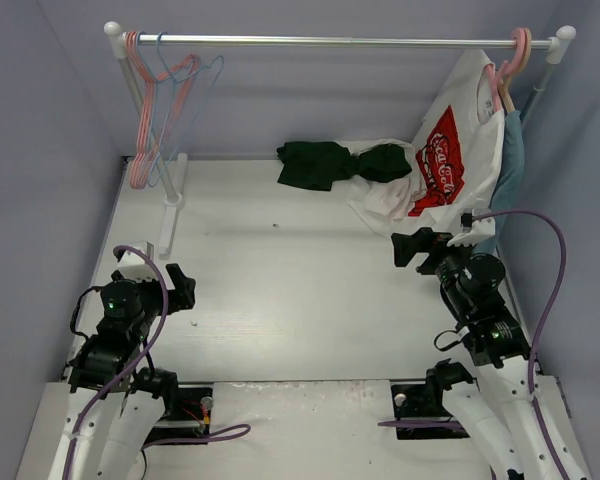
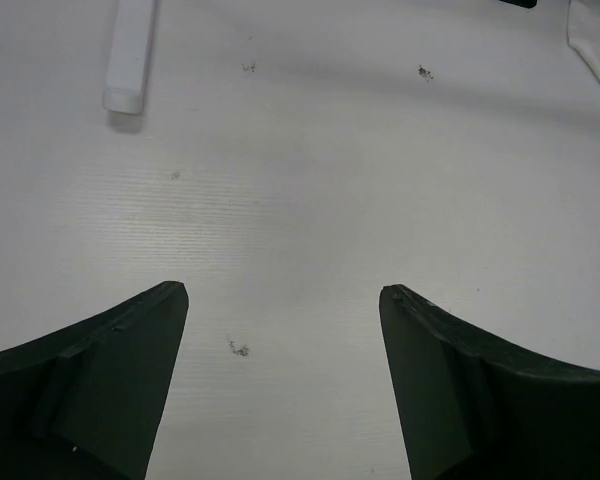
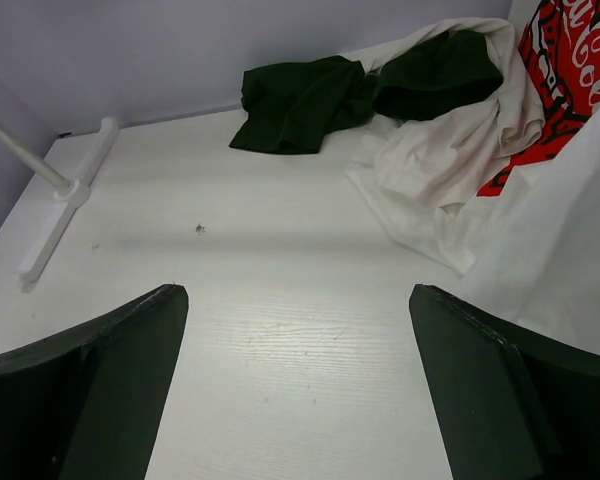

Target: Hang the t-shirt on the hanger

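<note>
Rack rail (image 1: 340, 41) spans the far side of the table (image 1: 280, 300).
- Far-left end of the rail: the hanger (image 1: 216, 78), thin light-blue wire, hooked on among the pink hangers (image 1: 140, 110). It carries nothing.
- Far-right end: another pink hanger (image 1: 520, 50) carries the white t-shirt with a red logo (image 1: 450, 150). A teal garment (image 1: 510, 170) hangs behind it.

The t-shirt (image 1: 340, 163), dark green, lies crumpled on the table at far centre under the rail. Its right part rests in the folds of a plain white garment (image 1: 385, 195).

Left gripper (image 2: 283, 290): near left, above bare table, jaws spread apart and holding nothing.

Right gripper (image 3: 298, 290): near right, just beside the hanging white shirt, jaws also spread and holding nothing. It faces the green shirt and is well apart from it.
</note>
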Available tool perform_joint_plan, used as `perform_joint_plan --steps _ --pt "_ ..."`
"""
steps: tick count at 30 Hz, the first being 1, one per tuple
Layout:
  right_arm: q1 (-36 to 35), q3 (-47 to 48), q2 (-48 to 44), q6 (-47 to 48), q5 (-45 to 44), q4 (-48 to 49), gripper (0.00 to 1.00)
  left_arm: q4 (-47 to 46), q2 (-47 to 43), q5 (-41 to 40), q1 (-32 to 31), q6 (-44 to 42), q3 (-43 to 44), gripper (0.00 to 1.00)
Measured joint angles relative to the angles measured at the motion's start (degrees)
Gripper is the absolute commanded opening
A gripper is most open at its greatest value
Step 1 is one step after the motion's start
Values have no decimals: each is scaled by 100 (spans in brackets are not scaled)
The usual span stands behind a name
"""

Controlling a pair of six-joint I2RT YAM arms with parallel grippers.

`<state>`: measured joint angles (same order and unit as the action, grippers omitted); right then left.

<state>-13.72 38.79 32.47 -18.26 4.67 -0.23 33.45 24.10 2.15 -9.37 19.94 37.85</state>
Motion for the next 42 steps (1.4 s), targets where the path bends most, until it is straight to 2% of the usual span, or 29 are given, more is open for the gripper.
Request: perform_joint_plan --steps 6,10,14,19,23,31,36,40,42 --pt "0 107 348 24 138 22 100 -11 9 -2 0 0 -26 78" --pt "-4 507 1141 24 393 280 100 -33 133 42 0 0 -33 78" --pt "-240 1346 2511 52 424 555 98 4 376 20 0 2 -33 78" --pt "-809 2308 4330 201 26 999 98 83 466 -90 4 4 -33 78" --pt "-887 2973 5794 269 -223 1329 99 94 409 -181 7 7 -33 79" --pt "-872 5455 9060 354 -664 1351 99 101 374 -210 11 24 -33 78" --pt "-872 6876 10491 326 -682 1244 99 105 374 -208 11 26 -33 78" --pt "-872 7595 11210 269 -682 1182 94 114 376 -205 11 28 -33 78" --pt "-872 8046 11560 249 -710 1196 79 118 376 -205 11 31 -33 78"
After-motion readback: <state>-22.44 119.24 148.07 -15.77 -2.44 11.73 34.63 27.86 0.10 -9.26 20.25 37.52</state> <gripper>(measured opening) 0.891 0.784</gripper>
